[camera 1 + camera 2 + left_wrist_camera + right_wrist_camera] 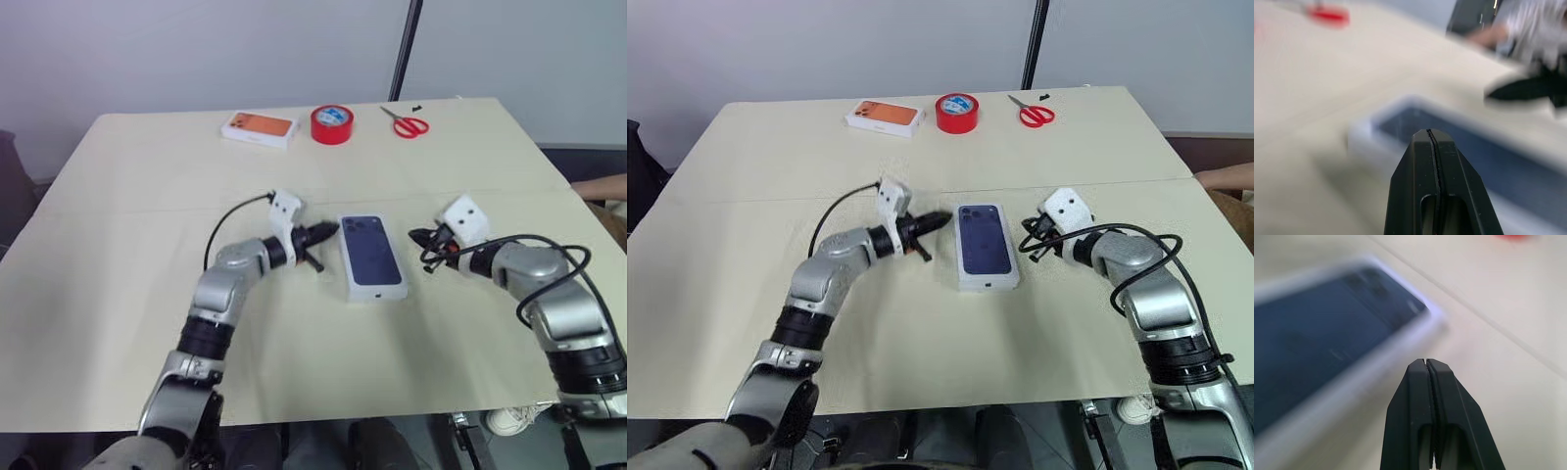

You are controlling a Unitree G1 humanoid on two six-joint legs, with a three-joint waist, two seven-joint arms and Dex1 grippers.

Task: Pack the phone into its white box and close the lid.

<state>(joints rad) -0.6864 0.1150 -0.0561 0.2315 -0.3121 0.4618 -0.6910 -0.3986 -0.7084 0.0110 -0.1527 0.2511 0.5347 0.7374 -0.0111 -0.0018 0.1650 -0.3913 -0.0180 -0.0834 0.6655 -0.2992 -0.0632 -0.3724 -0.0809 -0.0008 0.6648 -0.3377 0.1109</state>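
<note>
- Lid first, since it is what you see of the package: a white rectangular cardboard cover printed with a dark blue phone, lying flat mid-table between your two pincers; its long axis runs away from you, toward the far edge; whether it sits fully down over the white box cannot be told, and the phone itself is not visible, so I judge it is already inside
- Left gripper, two black fingers clenched tight with nothing between them, points rightward at the lid's far left corner and hangs just beside it; it looks the nearer of the two, though contact cannot be told
- Right gripper, likewise clamped together and empty, points leftward at the lid's right long edge, a little apart from it
- Your coming move, as I judge it, is to draw both grippers back from the box and open them
- Farther off, well apart: an orange-pictured white box, a red tape roll, red-handled scissors
</note>
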